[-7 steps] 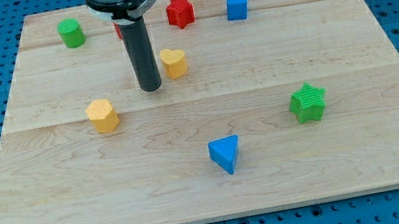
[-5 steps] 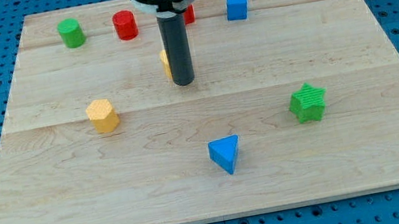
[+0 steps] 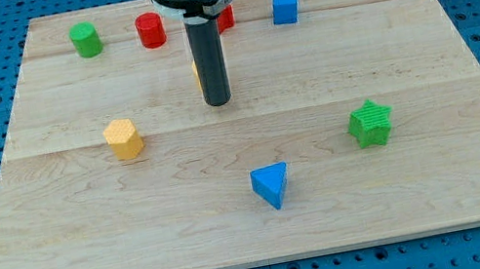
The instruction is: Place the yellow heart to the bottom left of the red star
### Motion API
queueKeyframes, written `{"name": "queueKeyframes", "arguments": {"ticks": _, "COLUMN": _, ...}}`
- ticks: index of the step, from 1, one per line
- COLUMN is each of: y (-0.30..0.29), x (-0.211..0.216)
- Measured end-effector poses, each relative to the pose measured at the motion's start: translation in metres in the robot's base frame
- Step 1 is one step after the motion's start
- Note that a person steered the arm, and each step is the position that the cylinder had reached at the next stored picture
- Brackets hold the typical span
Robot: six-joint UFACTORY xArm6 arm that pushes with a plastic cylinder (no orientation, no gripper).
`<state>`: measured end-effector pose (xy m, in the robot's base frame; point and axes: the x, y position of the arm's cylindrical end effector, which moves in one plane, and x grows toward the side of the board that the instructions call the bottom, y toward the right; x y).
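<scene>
The yellow heart (image 3: 197, 73) is almost wholly hidden behind my rod; only a sliver shows at the rod's left edge. The red star (image 3: 226, 18) sits near the view's top, mostly covered by the arm's body, with just its right part showing. My tip (image 3: 218, 103) rests on the board just below the heart in the view, in front of it. The heart lies below and slightly left of the star.
A red cylinder (image 3: 149, 30) and a green cylinder (image 3: 86, 39) stand at the top left, a blue cube (image 3: 285, 6) at the top right. A yellow hexagonal block (image 3: 124, 138) lies at the left, a green star (image 3: 371, 122) at the right, a blue triangle (image 3: 272, 184) at the lower middle.
My tip moved right from the heart's left side to in front of it, then eased slightly left. The red cylinder came into view; the heart and star became covered.
</scene>
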<state>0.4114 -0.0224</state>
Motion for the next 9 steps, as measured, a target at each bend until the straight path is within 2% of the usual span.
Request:
{"name": "queueKeyframes", "arguments": {"ticks": 3, "y": -0.004, "x": -0.003}}
{"name": "queueKeyframes", "arguments": {"ticks": 9, "y": -0.004, "x": -0.063}}
